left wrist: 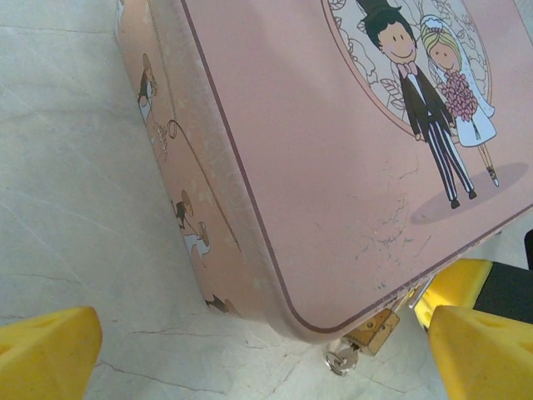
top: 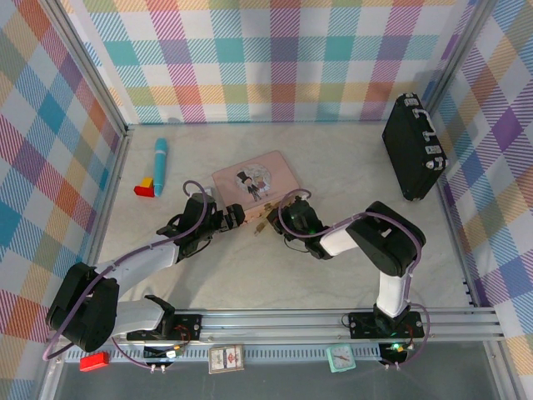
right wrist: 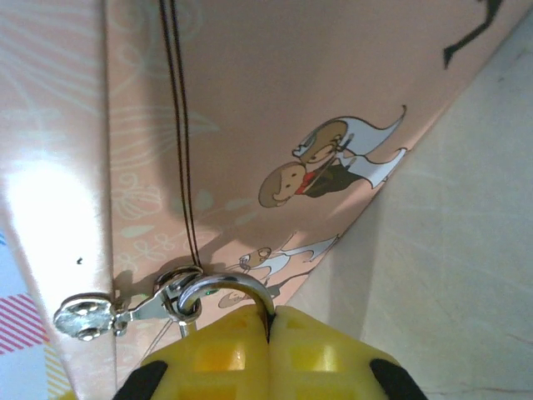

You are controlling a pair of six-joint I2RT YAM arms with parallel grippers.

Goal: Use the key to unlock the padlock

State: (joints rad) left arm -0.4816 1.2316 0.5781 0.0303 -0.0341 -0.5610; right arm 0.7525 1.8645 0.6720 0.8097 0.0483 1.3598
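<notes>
Showing the left pincer (left wrist: 265, 346) spread wide, with nothing between its yellow tips, low over the tabletop (left wrist: 67, 208) at the near corner of the pink tin (left wrist: 316, 167). The padlock (left wrist: 376, 331) hangs at the tin's front wall. It is not centred in that open gap but lies close beside the pincer's right-hand tip. The key (left wrist: 341, 360), judged to be the small silvery piece at the padlock's lower end, appears seated in the keyhole. Padlock and key share one long axis, running obliquely from the tin's edge down towards the tabletop. Further right, the right pincer (right wrist: 271, 342) has its tips pressed together. One leg of the shackle (right wrist: 225, 283) runs into the seam between them, so this pincer apparently pinches the padlock's top and steadies it. The left arm is therefore the free one nearest the key. Its coming move probably calls for a sideways shift towards its own right, bringing the key to mid-gap before closing and turning about that axis.
</notes>
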